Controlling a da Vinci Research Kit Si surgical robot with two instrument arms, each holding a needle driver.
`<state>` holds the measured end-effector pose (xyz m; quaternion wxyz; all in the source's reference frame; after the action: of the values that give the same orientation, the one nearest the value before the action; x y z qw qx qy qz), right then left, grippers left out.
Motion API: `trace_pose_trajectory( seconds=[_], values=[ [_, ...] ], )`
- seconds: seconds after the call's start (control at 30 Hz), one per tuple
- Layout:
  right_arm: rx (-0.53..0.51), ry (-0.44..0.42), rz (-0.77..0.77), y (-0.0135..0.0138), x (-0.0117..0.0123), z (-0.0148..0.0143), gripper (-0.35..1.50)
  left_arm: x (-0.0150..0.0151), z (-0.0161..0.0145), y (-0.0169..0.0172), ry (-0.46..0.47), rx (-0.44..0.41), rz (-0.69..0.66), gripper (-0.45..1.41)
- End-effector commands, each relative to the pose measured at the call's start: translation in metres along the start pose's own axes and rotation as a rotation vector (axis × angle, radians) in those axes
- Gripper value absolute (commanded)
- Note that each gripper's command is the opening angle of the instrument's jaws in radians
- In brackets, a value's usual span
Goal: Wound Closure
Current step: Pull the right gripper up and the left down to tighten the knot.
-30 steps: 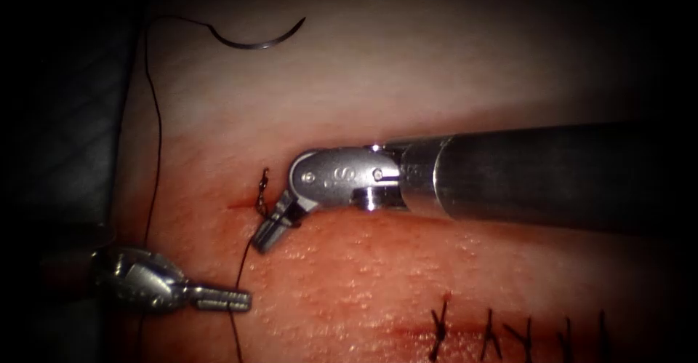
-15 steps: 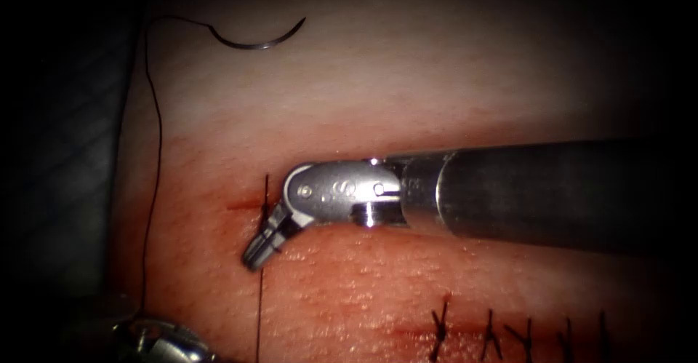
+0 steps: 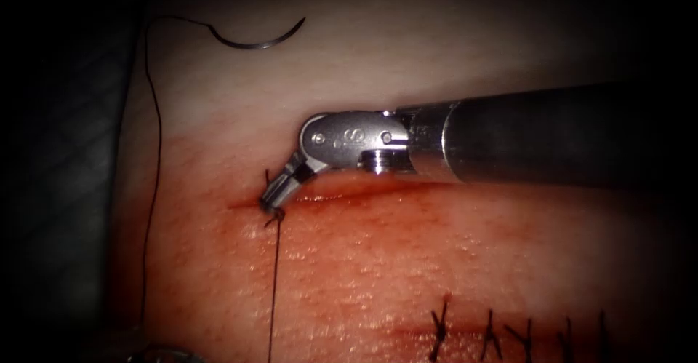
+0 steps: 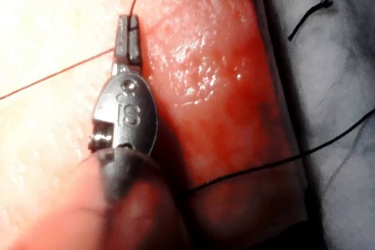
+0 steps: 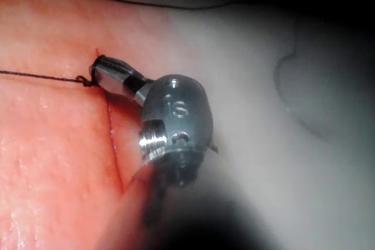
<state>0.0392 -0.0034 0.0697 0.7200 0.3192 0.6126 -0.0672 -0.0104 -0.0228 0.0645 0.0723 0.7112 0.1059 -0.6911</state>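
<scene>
At the left end of the cut [image 3: 327,197] in the tissue [image 3: 407,276], the right arm's tool [image 3: 274,197] enters from the right, its wrist bent downward so that the jaws, closed together, press onto the knot [image 3: 273,219] of the thread [image 3: 274,290]; whether they clamp the thread itself cannot be told. From the knot one strand runs straight down toward the lower edge of the endoscope view. Lying free on the pale tissue well above the cut, the curved needle [image 3: 258,39] is held by neither tool and is not in the tissue; its trailing thread descends along the left margin of the tissue. Red fluid [image 3: 349,261] stains the surface below the cut. Finished stitches [image 3: 502,330] stand in a row at the lower right. Seen from the left wrist, the left arm's tool [image 4: 128,34] has its jaws clamped on the thread [image 4: 58,74], which runs taut across the pale tissue; a cut end of thread [image 4: 307,19] lies on the bench [image 4: 340,57] beside the tissue. Seen from the right wrist, the right tool's jaws meet at the knot [image 5: 88,80].
</scene>
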Motion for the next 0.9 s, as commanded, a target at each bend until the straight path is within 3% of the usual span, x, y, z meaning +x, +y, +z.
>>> trace_pose_trajectory(
  seconds=[0.03, 0.37, 0.9],
  values=[
    [-0.012, 0.004, -0.007, 0.0014, -0.0001, 0.0003, -0.35, -0.0008, 0.0008, 0.0004, -0.001, -0.01, -0.011, -0.45],
    [-0.106, -0.007, 0.002, 0.0049, -0.0011, 0.0002, -0.35, -0.0024, 0.0018, 0.0032, -0.004, -0.06, -0.058, -0.45],
    [-0.167, -0.033, 0.014, 0.0051, -0.0016, -0.0001, -0.35, -0.0016, 0.0032, 0.0054, 0.059, -0.176, -0.103, -0.45]
  ],
)
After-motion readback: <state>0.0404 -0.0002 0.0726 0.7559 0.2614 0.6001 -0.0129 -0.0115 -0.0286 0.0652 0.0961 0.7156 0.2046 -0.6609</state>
